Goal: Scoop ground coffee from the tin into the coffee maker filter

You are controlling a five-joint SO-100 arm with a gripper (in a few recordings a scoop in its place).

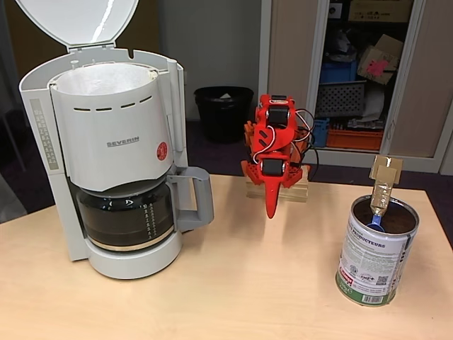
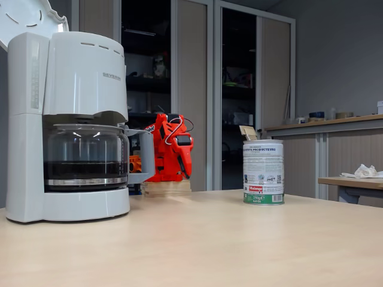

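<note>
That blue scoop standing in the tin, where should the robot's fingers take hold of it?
By the taped cardboard handle that sticks up above the tin, coming from above. The scoop has its blue bowl down inside on the coffee, so only that upright, slightly leaning handle is free to pinch across its flat faces.

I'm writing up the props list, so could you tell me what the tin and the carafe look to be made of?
The tin looks like shiny metal: bright silvery rim, with a printed paper-like label around it. The carafe seems clear glass, since dark liquid shows through, with a grey handle that is probably matte plastic.
</note>
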